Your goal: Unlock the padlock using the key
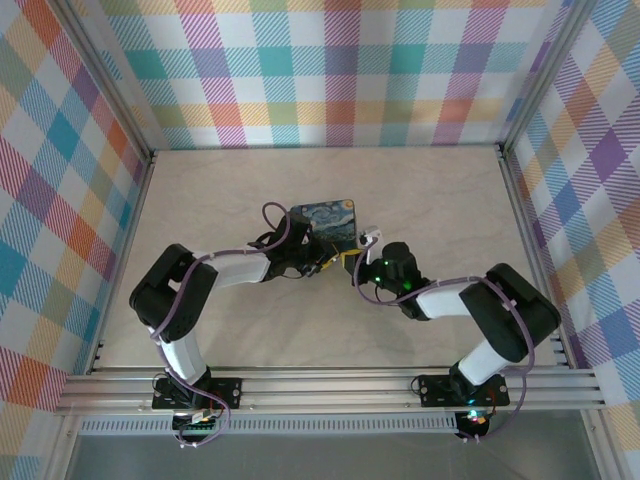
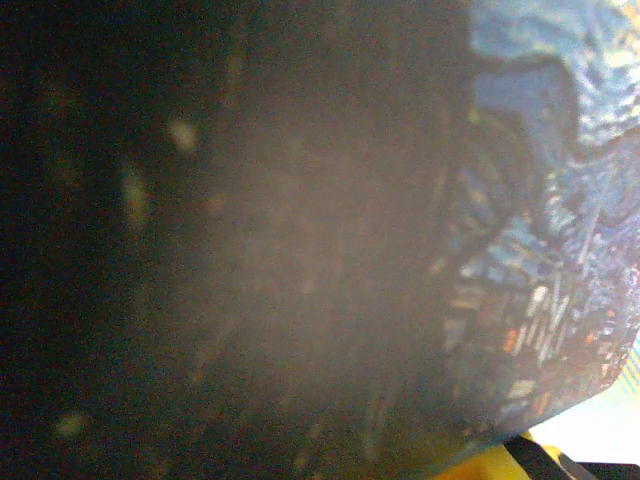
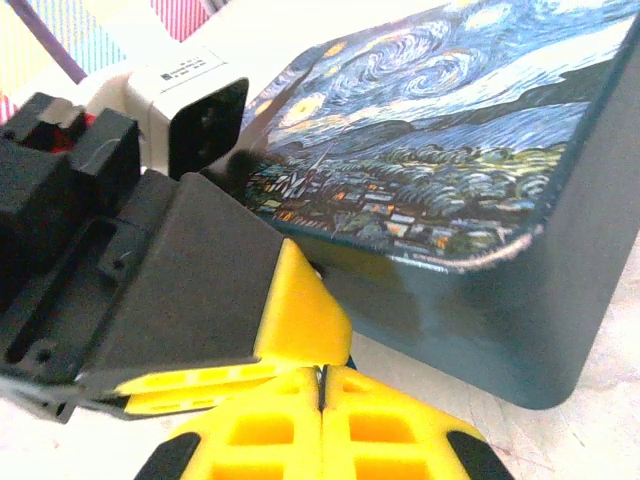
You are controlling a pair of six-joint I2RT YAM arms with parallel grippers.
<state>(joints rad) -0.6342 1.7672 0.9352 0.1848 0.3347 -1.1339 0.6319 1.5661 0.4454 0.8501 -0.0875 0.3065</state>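
Box (image 1: 325,221): lay flat on the bench (image 1: 250,330) with its painted lid up. In the top view its long axis ran roughly 9 to 3 o'clock, and both hands met at its near wall, at 6 o'clock.
Left hand (image 1: 318,258): extended from 8 o'clock. One yellow finger (image 3: 300,312) pressed against the near wall, judged to steady the box or the lock there. Whether it was clenched on anything could not be told.
Right hand (image 3: 322,405): extended from 4 o'clock, with its fingers clenched flat together just beneath the left finger. The pinch suited a thin key, but nothing could be seen between the pads.
Padlock: hidden, and judged to hang on the near wall behind the left hand. Its heading and long axis could not be told.
Key: too small to make out, so its axis could not be told.
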